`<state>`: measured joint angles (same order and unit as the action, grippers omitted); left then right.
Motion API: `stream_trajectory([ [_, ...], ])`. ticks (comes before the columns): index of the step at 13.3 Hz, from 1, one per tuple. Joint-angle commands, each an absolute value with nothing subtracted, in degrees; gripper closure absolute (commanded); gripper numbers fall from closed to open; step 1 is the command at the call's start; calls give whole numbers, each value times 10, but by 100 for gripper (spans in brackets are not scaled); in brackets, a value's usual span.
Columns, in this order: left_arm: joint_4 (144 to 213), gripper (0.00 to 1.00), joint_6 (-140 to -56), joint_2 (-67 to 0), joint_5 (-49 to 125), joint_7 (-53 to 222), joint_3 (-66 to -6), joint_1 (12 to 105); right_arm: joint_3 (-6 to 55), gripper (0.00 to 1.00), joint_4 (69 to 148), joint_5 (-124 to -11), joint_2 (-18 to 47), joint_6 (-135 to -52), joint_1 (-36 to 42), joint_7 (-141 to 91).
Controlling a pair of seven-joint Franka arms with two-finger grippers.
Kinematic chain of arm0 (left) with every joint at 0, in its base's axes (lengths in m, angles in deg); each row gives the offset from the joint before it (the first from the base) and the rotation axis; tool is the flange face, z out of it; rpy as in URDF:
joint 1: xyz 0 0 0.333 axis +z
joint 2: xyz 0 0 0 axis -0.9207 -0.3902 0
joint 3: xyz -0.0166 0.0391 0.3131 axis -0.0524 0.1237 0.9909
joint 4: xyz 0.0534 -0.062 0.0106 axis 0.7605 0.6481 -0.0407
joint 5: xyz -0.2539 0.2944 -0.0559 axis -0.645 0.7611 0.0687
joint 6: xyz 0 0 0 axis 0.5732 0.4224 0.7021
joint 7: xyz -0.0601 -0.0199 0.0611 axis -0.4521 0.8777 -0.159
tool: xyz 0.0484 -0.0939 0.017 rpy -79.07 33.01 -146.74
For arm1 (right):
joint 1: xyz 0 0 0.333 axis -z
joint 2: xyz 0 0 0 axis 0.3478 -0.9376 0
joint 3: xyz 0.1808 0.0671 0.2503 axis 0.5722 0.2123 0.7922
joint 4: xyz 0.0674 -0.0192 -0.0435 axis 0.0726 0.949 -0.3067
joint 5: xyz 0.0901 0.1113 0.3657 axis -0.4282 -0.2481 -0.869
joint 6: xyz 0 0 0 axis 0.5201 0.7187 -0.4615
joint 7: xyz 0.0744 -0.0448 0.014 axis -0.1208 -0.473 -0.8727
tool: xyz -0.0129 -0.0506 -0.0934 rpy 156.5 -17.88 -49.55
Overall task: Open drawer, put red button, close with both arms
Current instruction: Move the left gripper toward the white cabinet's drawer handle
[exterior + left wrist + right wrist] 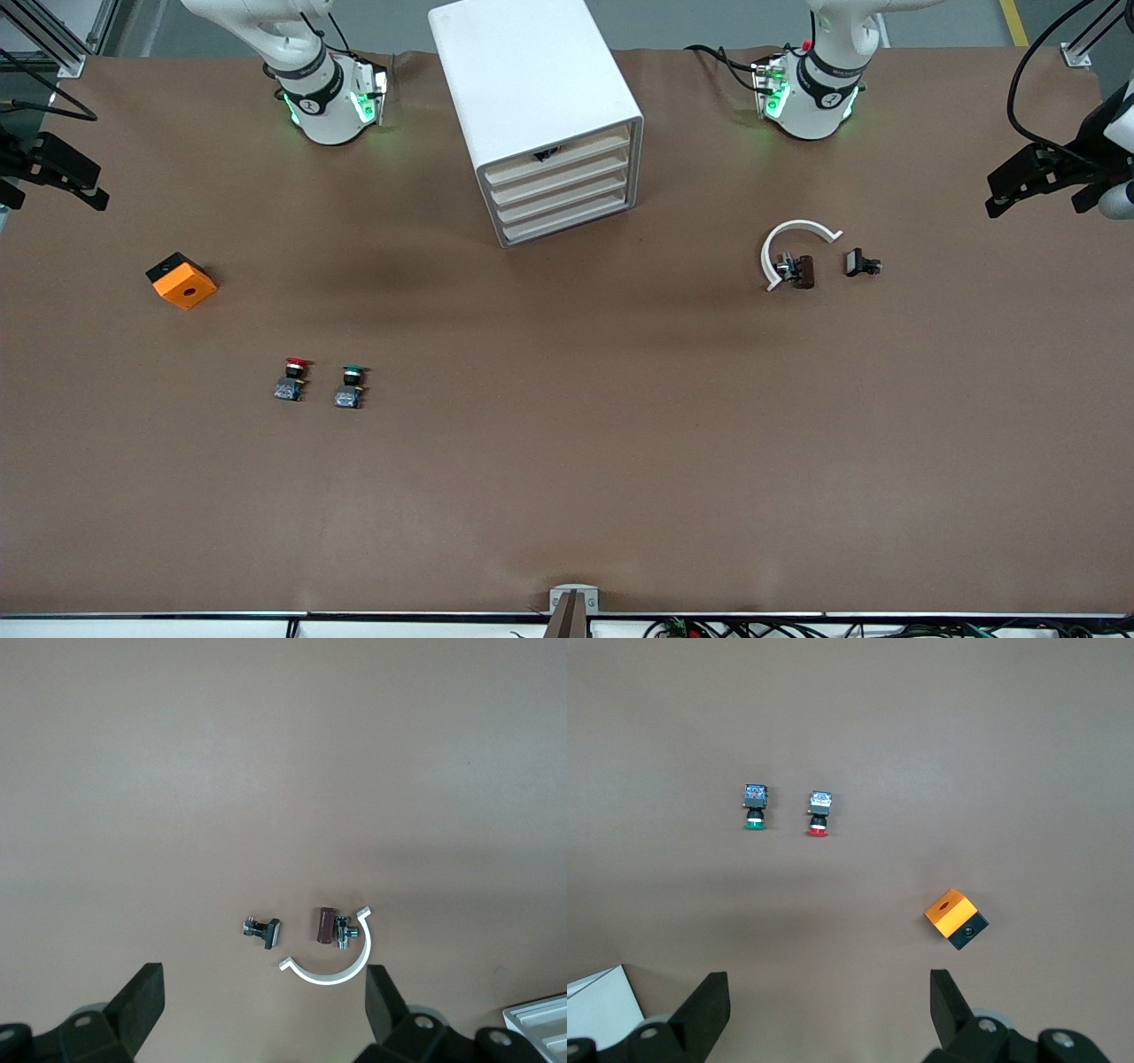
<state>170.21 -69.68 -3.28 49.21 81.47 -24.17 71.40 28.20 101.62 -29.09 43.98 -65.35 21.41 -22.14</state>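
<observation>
The white cabinet (532, 80) stands between the two arm bases, with four cream drawer fronts, all shut. The drawer (560, 175) is second from its top. The red button (293, 377) lies on its side on the table toward the right arm's end, beside a green-capped button (351, 387); in the right wrist view the red button (819, 811) lies well ahead of the fingers. My right gripper (53, 199) (830, 1005) hangs open and empty over that end of the table. At the left arm's end, my left gripper (1041, 206) (266, 1001) is open and empty too.
An orange block (182, 280) sits nearer the right arm's end than the buttons. A white C-shaped clip (795, 245), a brown part (803, 271) and a small black part (861, 263) lie toward the left arm's end. Something small and dark (545, 155) shows at the top drawer's front.
</observation>
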Motion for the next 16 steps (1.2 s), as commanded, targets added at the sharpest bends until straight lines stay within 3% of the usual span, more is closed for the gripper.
stream_trajectory([
  [1,1686,0,-684,-39,488,810,-246,714,287,0,1020,-281,446,-652,221,-222],
  [10,1653,0,-689,-146,487,828,-262,688,287,0,1019,-281,446,-652,221,-222],
  [16,1655,0,-759,-228,483,1023,-278,605,287,0,1019,-281,446,-652,222,-222],
])
